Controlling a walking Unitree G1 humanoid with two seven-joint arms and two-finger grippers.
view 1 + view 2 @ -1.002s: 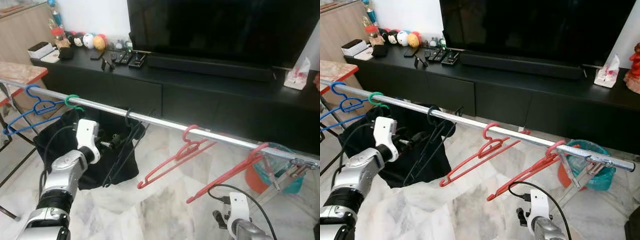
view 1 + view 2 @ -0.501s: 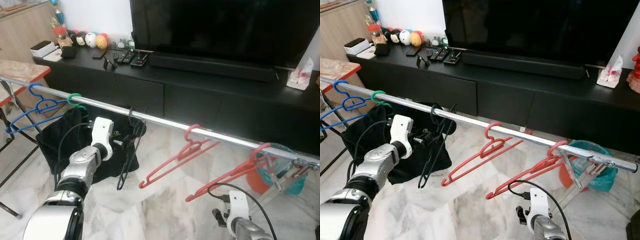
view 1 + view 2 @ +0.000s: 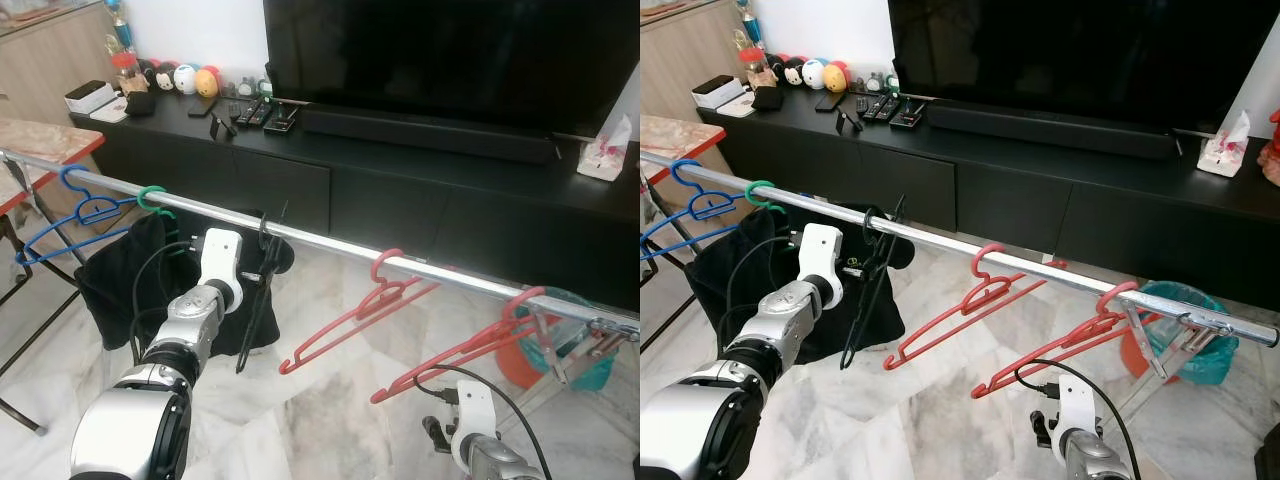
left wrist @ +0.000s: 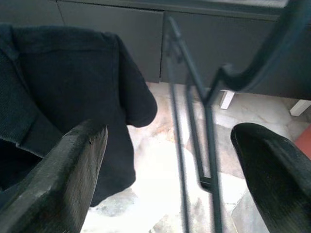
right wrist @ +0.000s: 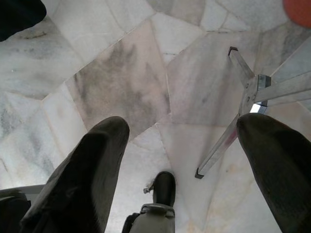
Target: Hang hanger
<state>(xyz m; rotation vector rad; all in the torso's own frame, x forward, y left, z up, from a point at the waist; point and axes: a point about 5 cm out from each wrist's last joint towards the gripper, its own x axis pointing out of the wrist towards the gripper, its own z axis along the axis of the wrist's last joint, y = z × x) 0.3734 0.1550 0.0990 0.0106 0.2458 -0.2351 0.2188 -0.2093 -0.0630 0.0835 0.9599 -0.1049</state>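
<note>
A black hanger (image 3: pixel 256 305) hangs by its hook on the silver rail (image 3: pixel 330 247), turned almost edge-on. My left gripper (image 4: pixel 170 141) is open just below the rail, and the hanger's thin wires (image 4: pixel 206 145) run between its two fingers without being pinched. In the eye views the left wrist (image 3: pixel 219 258) sits right beside the hanger, in front of a black garment (image 3: pixel 125 280). My right gripper (image 5: pixel 189 145) is open low down over the marble floor, with nothing in it.
Two red hangers (image 3: pixel 352 322) (image 3: pixel 462 350) hang further right on the rail; a blue hanger (image 3: pixel 62 215) and a green hook (image 3: pixel 149 199) hang to the left. A black TV cabinet (image 3: pixel 420 190) stands behind. A teal bin (image 3: pixel 590 365) and rack legs (image 5: pixel 252 104) are at right.
My left arm moved right, up to the rail. The black hanger swung from a slanted spread to hanging steeply, nearly edge-on. The right arm stayed low.
</note>
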